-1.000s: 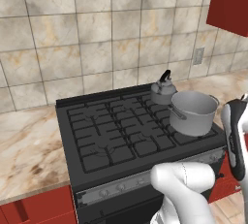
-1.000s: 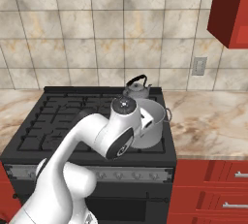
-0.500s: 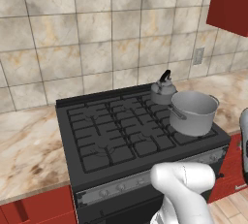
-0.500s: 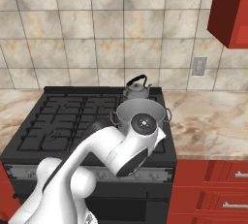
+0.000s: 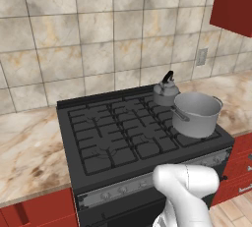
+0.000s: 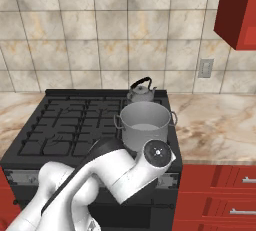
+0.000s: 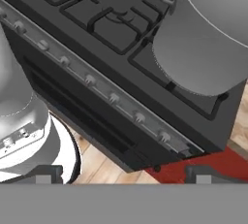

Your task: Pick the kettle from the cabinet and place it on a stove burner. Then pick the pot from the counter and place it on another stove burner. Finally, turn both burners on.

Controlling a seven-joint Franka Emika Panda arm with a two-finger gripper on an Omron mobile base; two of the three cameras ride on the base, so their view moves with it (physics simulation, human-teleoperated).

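I have the fingers [image 7: 121,172] spread wide and empty, low before the knob panel [image 7: 101,92]. The pot [image 6: 145,123] and kettle [image 6: 140,92] sit on right-side burners. The knobs look small, stiff, slick: I'd pinch the rim

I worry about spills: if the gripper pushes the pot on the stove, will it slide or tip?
The pot looks wide and low, so probably it slides, not tips. On the ridged grate it may catch and jerk.
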